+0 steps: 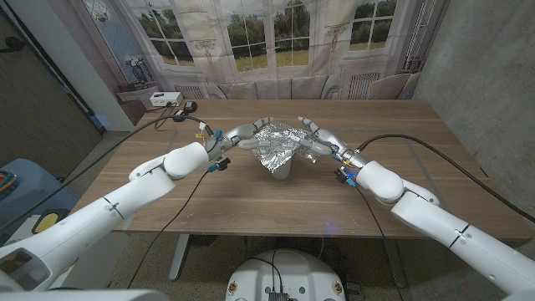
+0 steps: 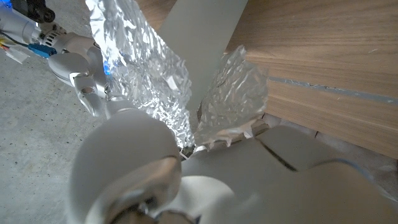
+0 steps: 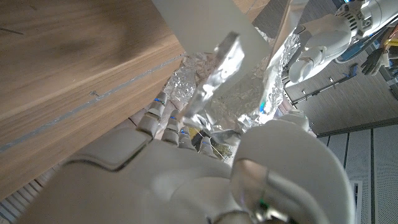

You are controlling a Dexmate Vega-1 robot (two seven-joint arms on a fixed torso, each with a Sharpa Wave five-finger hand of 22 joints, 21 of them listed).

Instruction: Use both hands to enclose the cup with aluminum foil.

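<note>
From the head view, the white-and-silver left hand (image 1: 240, 133) reaches in from the left and has its fingers resting against the left edge of the crumpled silver aluminium foil sheet (image 1: 277, 140). That foil is draped over the top of the white tapered cup (image 1: 279, 171), which stands near the middle of the brown wooden table (image 1: 251, 196); only the cup's lower wall shows below the foil. On the right, the matching right hand (image 1: 316, 139) is at the foil's other edge, fingers pressed against it.

The left wrist view brings out what the head view hides: the foil (image 2: 155, 74) hangs down both sides of the cup's bare white wall (image 2: 202, 37), touching the hand's fingertips. The right wrist view shows foil (image 3: 217, 93) bunched over that hand's fingers (image 3: 163, 118), against the cup (image 3: 205, 25).
</note>
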